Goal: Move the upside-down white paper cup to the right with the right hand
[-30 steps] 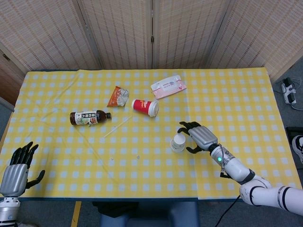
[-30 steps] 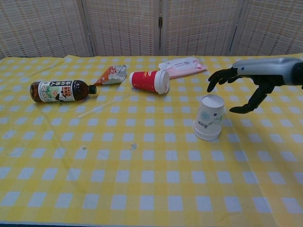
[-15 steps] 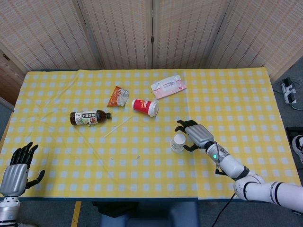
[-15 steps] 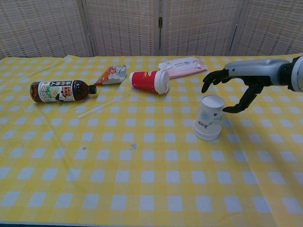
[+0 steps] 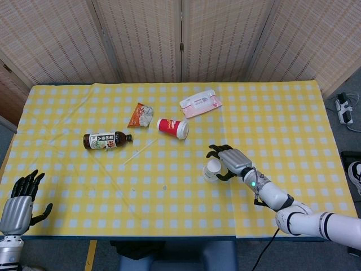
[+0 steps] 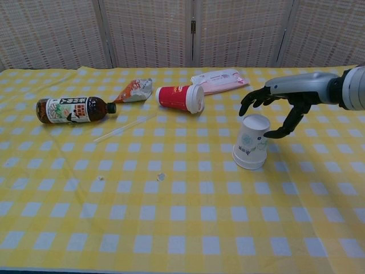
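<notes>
Table (image 5: 293, 113) w/ yellow-and-white checked cloth, a bit creased. One white paper cup (image 5: 211, 169) (image 6: 251, 141), tapered, upside-down, faint blue print on its side; it stands right of centre on the table, wide rim down. One red paper cup (image 5: 172, 127) (image 6: 180, 98) w/ white lid, lying on its side. One dark plastic bottle (image 5: 106, 140) (image 6: 74, 109), lying flat, label wrapped round it. One crumpled orange snack bag (image 5: 140, 114) (image 6: 134, 89). One flat pink-white wipes pack (image 5: 200, 103) (image 6: 220, 79), glossy. One thin clear straw (image 6: 124, 128) lying diagonal btwn bottle and red cup.

Right hand (image 5: 230, 161) (image 6: 279, 101): grey shell, black fingers (image 6: 252, 100), spread and curved round the top of the white paper cup, thumb at the upper part of its right side. Touching or just off it — can't tell; no firm grip seen. Left hand (image 5: 20, 201), same build, fingers spread, holding nothing, at near left table edge; head view only.

Vs 0.5 s ago: right hand has moved a little further left and closer over the cup, fingers now arching past its top. Cup itself in the same spot, same upright pose. Left hand and all other items unchanged.
</notes>
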`<action>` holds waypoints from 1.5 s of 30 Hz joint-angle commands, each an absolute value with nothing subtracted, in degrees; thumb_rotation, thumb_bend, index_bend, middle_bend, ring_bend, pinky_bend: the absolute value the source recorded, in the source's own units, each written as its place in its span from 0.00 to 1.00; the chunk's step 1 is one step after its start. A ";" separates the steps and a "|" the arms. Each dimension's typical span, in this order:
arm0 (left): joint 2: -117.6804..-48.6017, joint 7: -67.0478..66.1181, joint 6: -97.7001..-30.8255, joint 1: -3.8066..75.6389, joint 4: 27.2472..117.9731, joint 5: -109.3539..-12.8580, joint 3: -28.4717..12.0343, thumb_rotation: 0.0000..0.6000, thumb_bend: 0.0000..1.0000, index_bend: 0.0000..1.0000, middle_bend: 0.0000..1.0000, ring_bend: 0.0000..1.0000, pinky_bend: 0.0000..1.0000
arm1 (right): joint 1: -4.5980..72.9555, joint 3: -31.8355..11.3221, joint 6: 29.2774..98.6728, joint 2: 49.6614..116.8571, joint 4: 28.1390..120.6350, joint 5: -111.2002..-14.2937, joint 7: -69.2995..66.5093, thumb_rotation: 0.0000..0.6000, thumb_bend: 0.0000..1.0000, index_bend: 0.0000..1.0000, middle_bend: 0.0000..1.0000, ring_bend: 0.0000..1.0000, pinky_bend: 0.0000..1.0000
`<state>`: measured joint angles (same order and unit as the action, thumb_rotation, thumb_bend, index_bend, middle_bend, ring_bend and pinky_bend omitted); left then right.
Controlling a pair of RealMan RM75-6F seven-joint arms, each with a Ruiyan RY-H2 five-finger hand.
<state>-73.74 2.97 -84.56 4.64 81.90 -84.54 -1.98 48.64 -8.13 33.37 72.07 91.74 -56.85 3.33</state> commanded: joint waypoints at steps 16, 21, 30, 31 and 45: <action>-73.91 3.36 -84.25 4.71 81.45 -84.45 -2.11 1.00 0.38 0.04 0.00 0.00 0.00 | 49.59 -7.34 33.71 72.17 91.07 -56.38 2.28 1.00 0.39 0.37 0.13 0.10 0.06; -73.95 3.34 -84.17 4.71 81.40 -84.45 -2.09 1.00 0.38 0.04 0.00 0.00 0.00 | 49.71 -7.33 33.94 71.99 91.41 -56.43 2.01 1.00 0.39 0.37 0.14 0.10 0.06; -73.89 3.47 -84.16 4.65 81.28 -84.37 -2.13 1.00 0.38 0.04 0.00 0.00 0.00 | 47.89 -8.27 35.93 68.08 95.80 -59.67 -0.94 1.00 0.39 0.37 0.14 0.09 0.06; -73.90 3.47 -84.16 4.66 81.29 -84.40 -2.14 1.00 0.38 0.04 0.00 0.00 0.00 | 47.51 -8.47 36.33 67.29 96.57 -60.21 -1.51 1.00 0.39 0.37 0.14 0.09 0.06; -73.63 3.09 -84.18 4.90 81.92 -84.81 -2.18 1.00 0.38 0.04 0.00 0.00 0.00 | 39.31 -9.72 44.29 56.15 103.78 -69.71 -12.21 1.00 0.39 0.37 0.14 0.10 0.06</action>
